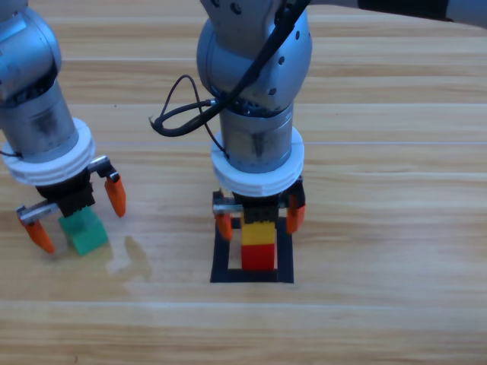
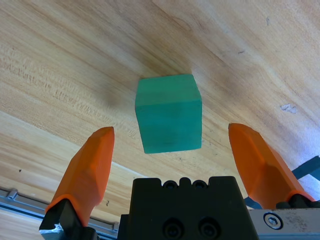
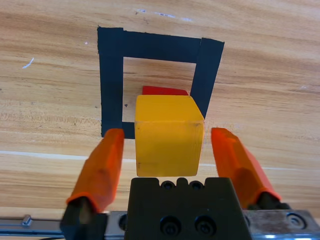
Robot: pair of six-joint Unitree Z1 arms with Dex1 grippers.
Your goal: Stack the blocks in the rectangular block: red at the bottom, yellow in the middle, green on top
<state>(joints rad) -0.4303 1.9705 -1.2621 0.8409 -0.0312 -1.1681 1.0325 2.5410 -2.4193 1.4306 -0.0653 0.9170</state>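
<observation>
The red cube [image 1: 259,257] sits inside the black tape square [image 1: 221,262], with the yellow cube [image 1: 258,232] resting on top of it. My right gripper [image 1: 259,220] stands open around the yellow cube, its orange jaws apart from the cube's sides; the right wrist view shows the yellow cube [image 3: 169,135] with a sliver of red [image 3: 164,90] behind it and the tape outline [image 3: 111,80]. The teal-green cube [image 1: 84,231] lies on the table at the left. My left gripper [image 1: 80,215] is open around the green cube [image 2: 168,112], not touching it.
A faint pale smear [image 1: 129,258] marks the wood between the green cube and the tape square. A black cable [image 1: 179,114] loops off the right arm.
</observation>
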